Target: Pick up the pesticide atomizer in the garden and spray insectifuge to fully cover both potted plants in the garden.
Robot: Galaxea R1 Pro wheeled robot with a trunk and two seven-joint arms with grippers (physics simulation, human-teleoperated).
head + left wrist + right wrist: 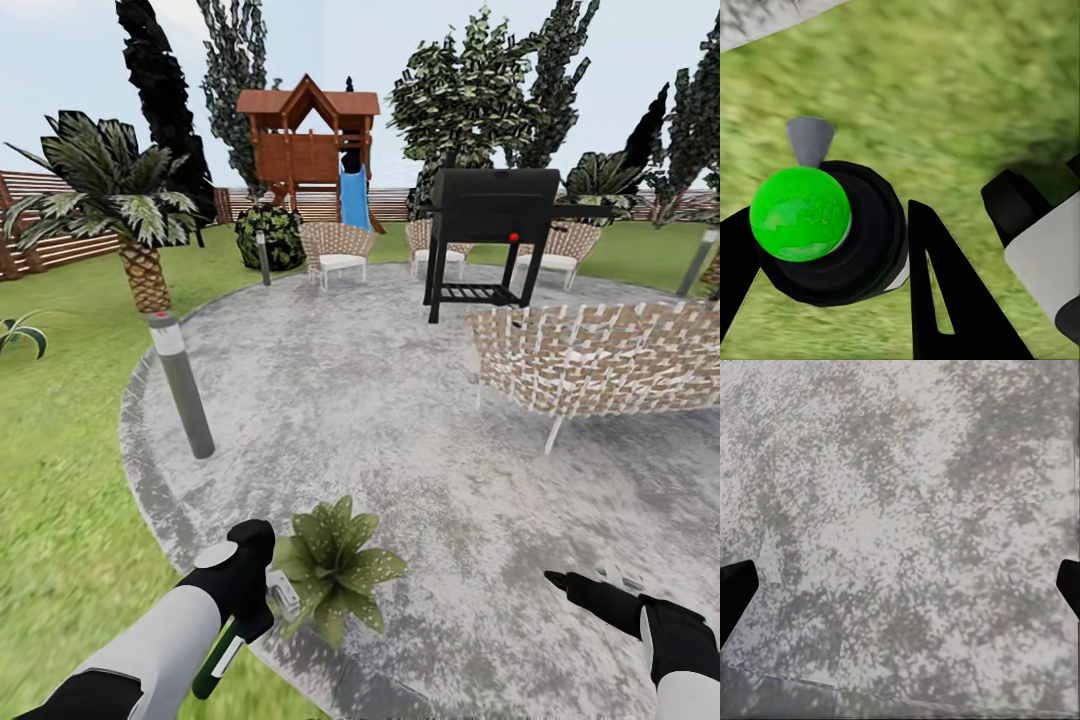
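Pesticide atomizer [222,657] gripped in left hand [262,590] beside potted plant [335,565]; right hand [590,585] spread wide.

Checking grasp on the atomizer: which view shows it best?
Left wrist view: the pesticide atomizer sits large between the left pincer fingers, seen end-on, green cap and grey nozzle clear. Head view gives just its dark-green, white-striped body below the hand. Right wrist view looks at patio stone.

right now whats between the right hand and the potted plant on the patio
In the head view, nothing: bare grey patio stone runs from the right hand across to the potted plant. The right wrist view looks down on bare stone too.
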